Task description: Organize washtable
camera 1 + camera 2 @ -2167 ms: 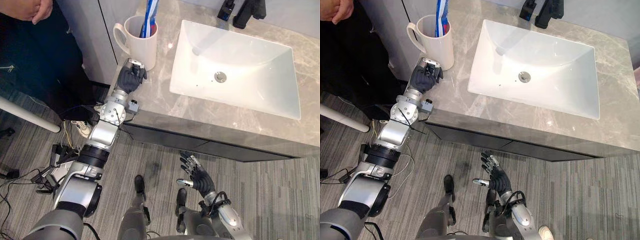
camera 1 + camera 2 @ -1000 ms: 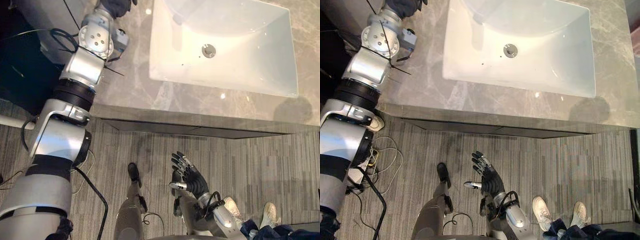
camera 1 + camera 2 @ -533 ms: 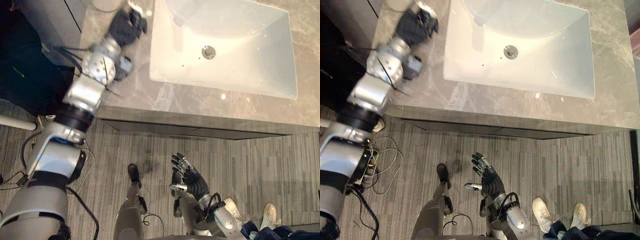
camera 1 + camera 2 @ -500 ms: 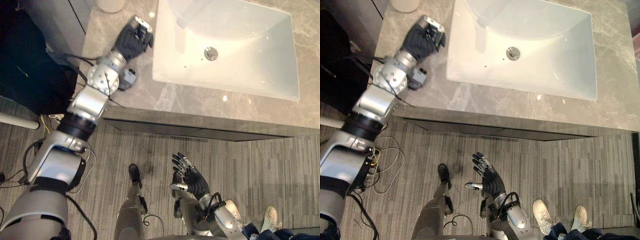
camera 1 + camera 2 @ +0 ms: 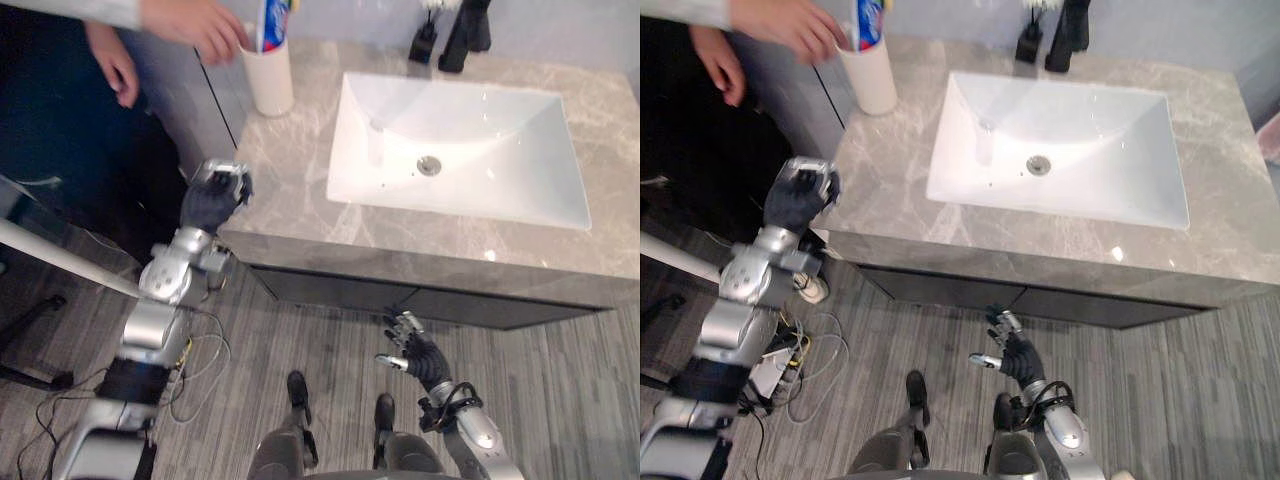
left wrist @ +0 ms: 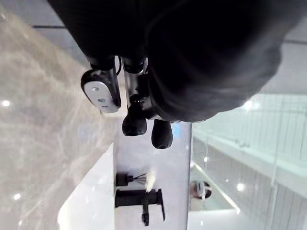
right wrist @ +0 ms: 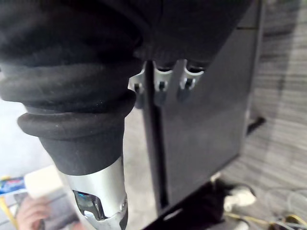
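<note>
right hand [image 7: 72,96] | dark cabinet front [image 7: 201,143] ahead | striped floor [image 7: 283,120] | person's hand [image 7: 28,213] by cup [image 7: 42,180]

Cannot make out part of the rim of cup [image 5: 270,82], covered by a person's hand [image 5: 195,25]. Cannot see upper end of tube [image 5: 272,20] or tap [image 5: 468,35], cropped by top edge. Cannot identify small dark item [image 5: 422,42] beside tap

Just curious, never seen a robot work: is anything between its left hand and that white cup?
The counter between the left hand and the white cup is bare, but a person's hand is at the cup's rim, by the toothpaste tube.
</note>
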